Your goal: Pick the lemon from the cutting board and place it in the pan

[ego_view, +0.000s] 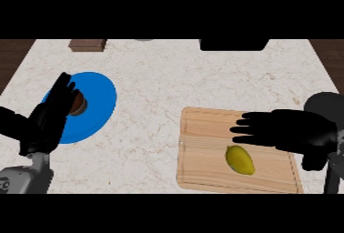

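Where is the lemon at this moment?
Head view, lower right: the lemon lies on the cutting board, just below the open right hand in frame, with the pan further right.

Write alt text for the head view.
A lemon lies on a wooden cutting board, the right hand open over the board's far half. A dark pan sits at right; the left hand rests open by a blue plate.

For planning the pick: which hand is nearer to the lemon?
Right. The right hand hovers over the cutting board, just beyond the lemon; the left hand is far to the left, over the blue plate.
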Motion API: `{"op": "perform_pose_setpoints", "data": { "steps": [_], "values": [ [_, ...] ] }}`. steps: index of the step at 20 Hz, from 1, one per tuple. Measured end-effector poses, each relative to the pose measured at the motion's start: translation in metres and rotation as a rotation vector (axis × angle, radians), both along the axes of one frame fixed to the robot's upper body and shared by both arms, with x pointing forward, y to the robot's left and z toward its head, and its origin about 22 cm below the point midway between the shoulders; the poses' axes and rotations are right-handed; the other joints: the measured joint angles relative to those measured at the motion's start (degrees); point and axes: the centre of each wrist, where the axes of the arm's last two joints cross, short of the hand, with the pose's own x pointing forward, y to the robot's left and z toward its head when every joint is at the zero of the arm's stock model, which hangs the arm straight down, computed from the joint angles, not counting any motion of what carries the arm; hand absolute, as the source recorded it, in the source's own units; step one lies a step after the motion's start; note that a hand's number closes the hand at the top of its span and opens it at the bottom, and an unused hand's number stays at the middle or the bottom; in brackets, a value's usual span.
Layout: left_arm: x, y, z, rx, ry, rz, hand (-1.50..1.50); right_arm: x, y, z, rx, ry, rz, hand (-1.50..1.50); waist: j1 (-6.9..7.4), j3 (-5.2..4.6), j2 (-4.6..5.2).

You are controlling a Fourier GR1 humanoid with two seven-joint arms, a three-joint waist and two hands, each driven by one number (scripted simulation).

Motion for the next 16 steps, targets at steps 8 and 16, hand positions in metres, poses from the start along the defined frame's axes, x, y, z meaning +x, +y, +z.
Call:
{"op": "perform_pose_setpoints", "data": {
  "steps": [8,16],
  "values": [
    [0.001,-0.003,-0.001,-0.004,-0.005,0.012,0.00,-0.027,0.009,0.001,-0.035,-0.123,0.003,-1.50,-0.12,-0.01,0.02],
    [0.008,0.004,-0.001,-0.007,-0.001,0.006,0.00,-0.049,0.037,-0.011,-0.043,-0.130,-0.011,-1.50,0.01,0.00,0.08]
  ]
}}
